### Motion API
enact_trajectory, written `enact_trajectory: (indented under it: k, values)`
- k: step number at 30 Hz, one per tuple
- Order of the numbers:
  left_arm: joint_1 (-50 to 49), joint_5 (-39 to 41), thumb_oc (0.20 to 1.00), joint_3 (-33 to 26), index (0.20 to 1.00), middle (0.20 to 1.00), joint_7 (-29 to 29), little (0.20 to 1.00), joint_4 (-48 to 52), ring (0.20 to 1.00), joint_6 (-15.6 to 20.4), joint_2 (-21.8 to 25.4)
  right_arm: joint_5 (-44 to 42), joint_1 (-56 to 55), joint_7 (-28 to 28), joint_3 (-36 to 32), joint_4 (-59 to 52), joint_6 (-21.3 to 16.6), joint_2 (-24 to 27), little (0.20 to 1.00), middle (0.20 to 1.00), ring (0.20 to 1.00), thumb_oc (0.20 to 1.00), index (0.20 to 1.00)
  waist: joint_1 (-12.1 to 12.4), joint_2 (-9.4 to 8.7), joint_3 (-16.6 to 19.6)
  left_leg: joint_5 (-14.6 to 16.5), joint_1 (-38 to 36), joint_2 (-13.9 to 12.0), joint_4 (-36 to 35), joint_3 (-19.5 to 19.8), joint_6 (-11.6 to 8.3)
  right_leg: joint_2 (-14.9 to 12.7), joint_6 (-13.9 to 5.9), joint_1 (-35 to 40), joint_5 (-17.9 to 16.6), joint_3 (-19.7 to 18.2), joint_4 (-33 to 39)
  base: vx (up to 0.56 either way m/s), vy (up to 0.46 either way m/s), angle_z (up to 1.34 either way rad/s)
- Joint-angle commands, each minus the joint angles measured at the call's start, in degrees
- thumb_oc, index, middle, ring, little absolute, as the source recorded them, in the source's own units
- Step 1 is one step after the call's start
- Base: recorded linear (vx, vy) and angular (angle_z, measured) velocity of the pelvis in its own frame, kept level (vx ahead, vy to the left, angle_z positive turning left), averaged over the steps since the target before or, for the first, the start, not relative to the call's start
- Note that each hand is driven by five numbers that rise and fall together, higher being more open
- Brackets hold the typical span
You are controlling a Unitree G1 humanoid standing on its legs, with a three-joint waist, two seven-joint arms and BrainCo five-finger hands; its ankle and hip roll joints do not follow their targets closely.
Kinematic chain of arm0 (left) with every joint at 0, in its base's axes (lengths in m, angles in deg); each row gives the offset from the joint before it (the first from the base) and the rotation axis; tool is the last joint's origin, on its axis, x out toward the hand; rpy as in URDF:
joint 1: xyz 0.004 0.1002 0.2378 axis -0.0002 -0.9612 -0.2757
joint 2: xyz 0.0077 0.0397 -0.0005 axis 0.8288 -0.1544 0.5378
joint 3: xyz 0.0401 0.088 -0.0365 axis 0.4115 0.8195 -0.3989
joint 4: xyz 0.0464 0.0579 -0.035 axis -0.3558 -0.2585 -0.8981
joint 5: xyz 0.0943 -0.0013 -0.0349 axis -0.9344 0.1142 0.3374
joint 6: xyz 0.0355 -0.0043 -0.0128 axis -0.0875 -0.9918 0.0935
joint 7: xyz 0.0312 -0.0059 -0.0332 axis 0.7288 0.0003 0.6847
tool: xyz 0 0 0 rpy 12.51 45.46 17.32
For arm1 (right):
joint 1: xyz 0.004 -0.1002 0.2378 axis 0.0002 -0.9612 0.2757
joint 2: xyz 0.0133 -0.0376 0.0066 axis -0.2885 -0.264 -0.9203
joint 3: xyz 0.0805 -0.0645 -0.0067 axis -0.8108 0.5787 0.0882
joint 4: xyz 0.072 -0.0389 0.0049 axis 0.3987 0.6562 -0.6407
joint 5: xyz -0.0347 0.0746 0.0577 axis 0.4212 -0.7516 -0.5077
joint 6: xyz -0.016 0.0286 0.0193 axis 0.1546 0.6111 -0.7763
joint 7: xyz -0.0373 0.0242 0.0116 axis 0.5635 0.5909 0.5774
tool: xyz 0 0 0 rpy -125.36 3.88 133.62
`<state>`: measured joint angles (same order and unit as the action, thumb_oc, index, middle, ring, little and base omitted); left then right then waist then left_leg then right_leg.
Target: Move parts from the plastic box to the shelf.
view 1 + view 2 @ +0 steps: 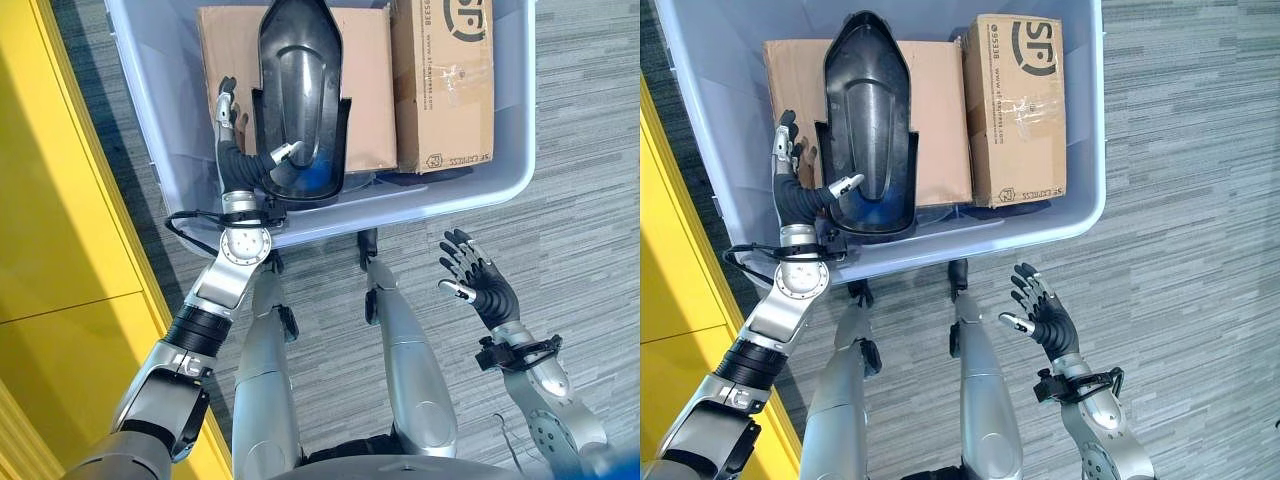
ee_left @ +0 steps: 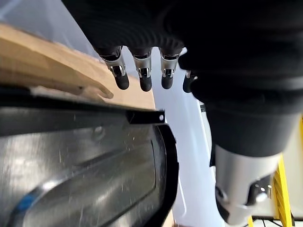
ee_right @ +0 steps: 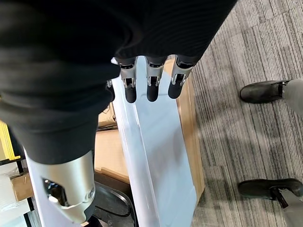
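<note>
A translucent plastic box [image 1: 440, 200] stands on the carpet in front of me. Inside it, a long black moulded shell part [image 1: 298, 90] lies on a flat cardboard carton [image 1: 368, 90]. My left hand [image 1: 240, 160] is in the box at the part's left edge. Its fingers [image 2: 144, 75] are straight and point up past the part's rim over the cardboard, and its thumb reaches across into the shell's near end. My right hand [image 1: 490, 285] hangs open over the carpet outside the box's near right corner, fingers spread and holding nothing.
A second cardboard carton [image 1: 445, 80] stands in the box to the right of the part. A yellow panel [image 1: 60, 250] runs along my left side. My own black feet [image 3: 262, 91] stand on the carpet in front of the box.
</note>
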<state>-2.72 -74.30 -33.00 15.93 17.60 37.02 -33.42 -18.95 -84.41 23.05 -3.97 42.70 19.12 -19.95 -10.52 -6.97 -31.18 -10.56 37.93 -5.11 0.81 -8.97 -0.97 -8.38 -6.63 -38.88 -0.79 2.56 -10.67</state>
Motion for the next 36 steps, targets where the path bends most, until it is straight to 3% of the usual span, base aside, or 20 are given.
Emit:
enact_trajectory:
  k: [1, 16, 22, 23, 24, 25, 36]
  values:
    - [2.0, 1.1, 1.0, -1.8, 1.0, 1.0, -0.2, 1.0, -2.2, 1.0, 1.6, 1.1, -0.8, -3.6, 0.0, -2.1, -1.0, -2.6, 2.0, 1.0, 1.0, 1.0, 1.0, 1.0, -1.4, -1.5, 1.4, 9.1, -4.0, -4.9, 5.1, 2.6, -5.5, -2.7, -2.47, 6.0, -3.2, 0.3, 7.9, 0.0, 0.0, 0.0]
    - [10.2, 6.1, 1.0, 0.1, 1.0, 1.0, 1.2, 1.0, -18.7, 1.0, -1.4, 0.4, -1.2, -4.0, 0.7, -0.9, -0.7, -2.1, 3.2, 1.0, 1.0, 1.0, 1.0, 1.0, -2.7, -1.99, 1.4, 8.8, -2.9, -5.1, 5.7, 2.4, -5.64, -2.4, -2.33, 4.6, -3.3, -0.1, 7.1, 0.0, 0.0, 0.0]
    - [15.8, 8.4, 1.0, 3.4, 1.0, 1.0, -0.3, 1.0, -25.7, 1.0, -2.7, -0.1, -1.3, -4.0, 0.9, -0.4, -0.8, -1.8, 3.9, 1.0, 1.0, 1.0, 1.0, 1.0, -3.3, -1.98, 1.4, 8.7, -2.5, -5.1, 6.0, 2.5, -5.63, -2.3, -2.32, 4.0, -3.4, -0.5, 6.8, 0.0, 0.0, 0.0]
    - [16.6, 8.1, 0.805, 4.1, 0.805, 0.805, -0.8, 0.805, -26.7, 0.805, -3.1, -0.1, -1.3, -3.9, 0.8, -0.3, -0.7, -1.7, 4.1, 1.0, 1.0, 1.0, 1.0, 1.0, -3.5, -1.96, 1.4, 8.7, -2.5, -5.1, 6.1, 2.4, -5.64, -2.2, -2.33, 4.0, -3.3, -0.5, 6.8, 0.0, 0.0, 0.0]
    - [17.1, 8.2, 0.805, 4.4, 0.805, 0.805, -0.9, 0.805, -27.3, 0.805, -3.2, -0.1, -1.3, -3.9, 0.8, -0.3, -0.7, -1.7, 4.1, 1.0, 1.0, 1.0, 1.0, 1.0, -3.5, -1.93, 1.4, 8.7, -2.5, -5.1, 6.1, 2.4, -5.64, -2.2, -2.34, 3.9, -3.4, -0.6, 6.8, 0.0, 0.0, 0.0]
    - [17.7, 8.3, 0.2, 5.0, 0.2, 0.2, -1.3, 0.2, -28.0, 0.2, -3.6, -0.3, -1.4, -3.8, 0.7, -0.2, -0.7, -1.6, 4.0, 1.0, 1.0, 1.0, 1.0, 1.0, -3.6, -1.9, 1.4, 8.7, -2.4, -5.1, 6.1, 2.4, -5.63, -2.2, -2.32, 3.8, -3.4, -0.7, 6.7, 0.0, 0.0, 0.0]
    - [22.5, 3.8, 0.2, 9.7, 0.2, 0.2, -4.7, 0.2, -32.6, 0.2, -6.2, -0.3, -1.8, -4.0, -0.5, -0.3, 0.0, -1.1, 4.3, 1.0, 1.0, 1.0, 1.0, 1.0, -3.8, -1.61, 1.4, 8.7, -2.4, -5.1, 6.3, 2.4, -5.64, -2.1, -2.29, 3.7, -3.4, -0.9, 6.5, 0.0, 0.0, 0.0]
